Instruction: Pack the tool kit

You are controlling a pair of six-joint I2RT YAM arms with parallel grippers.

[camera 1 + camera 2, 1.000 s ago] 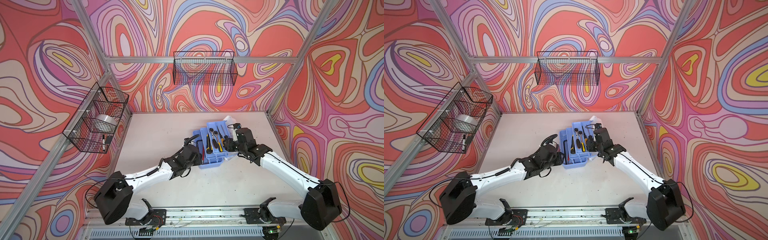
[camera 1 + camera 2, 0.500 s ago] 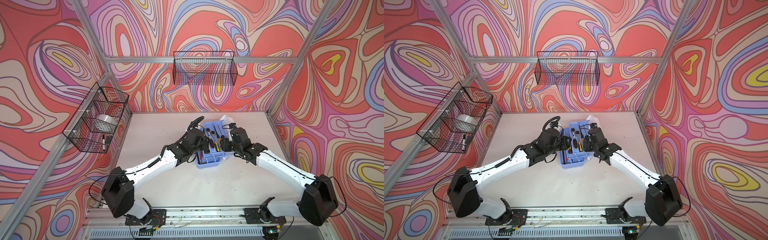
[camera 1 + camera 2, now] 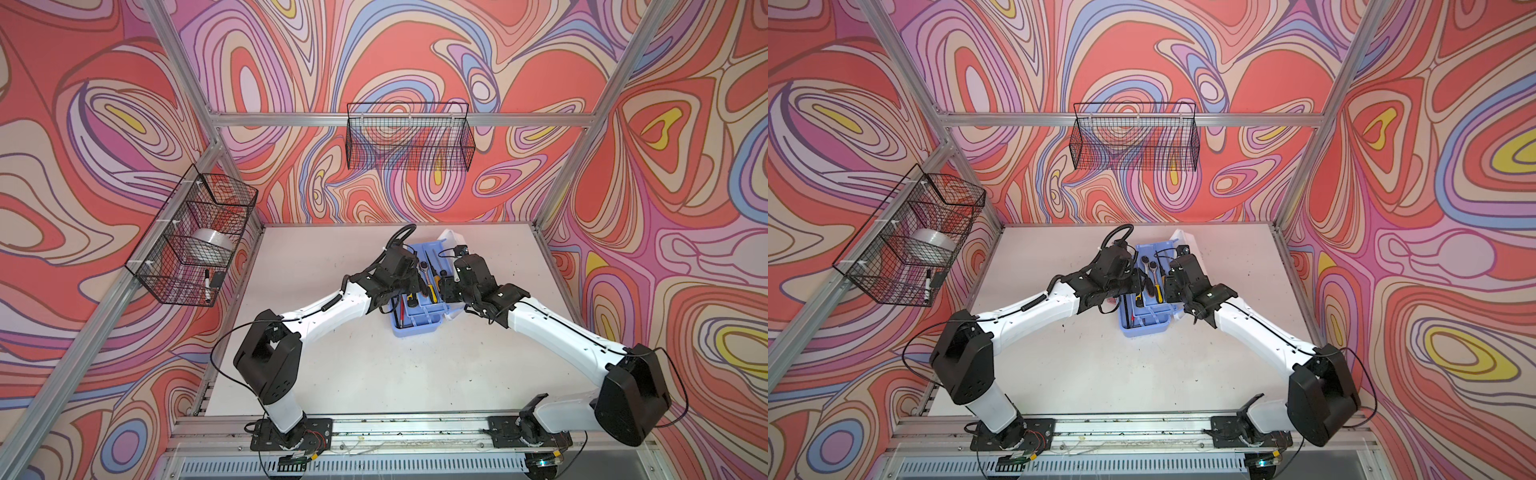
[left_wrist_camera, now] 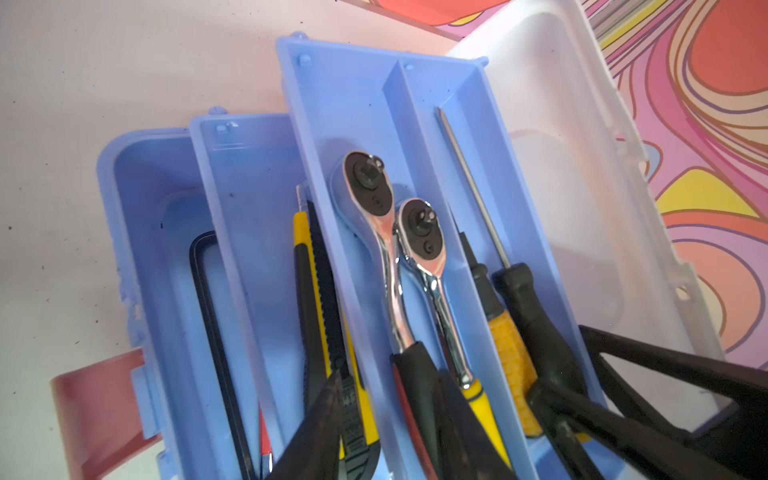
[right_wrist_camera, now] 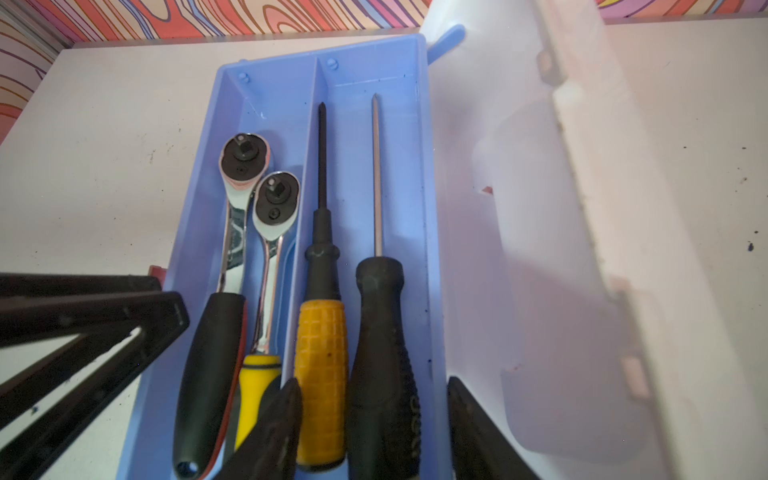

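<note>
Where the white tabletop (image 3: 332, 374) nears the back wall, the tool kit (image 3: 415, 330), a rectangular plastic box with a light blue base, stands open between the two arms. Its translucent white lid (image 5: 540, 208) is swung out on the right arm's side. The blue divided tray (image 4: 353, 104) lies askew over the base, leaving part of the base uncovered.

The left gripper (image 4: 390, 395) has its jaws somewhat apart astride the tray's left wall; whether they pinch it I cannot tell. The right gripper (image 5: 372, 384) has its jaws wider, one finger inside the tray and one outside its right wall, and its grip is equally unclear.

One tray compartment holds two chrome ratchets (image 5: 241, 187). The other holds a yellow-handled screwdriver (image 5: 321, 353) and a black-handled screwdriver (image 5: 382, 332). A yellow-and-black utility knife (image 4: 311, 291) lies lower, in a second blue tray above the base.
</note>
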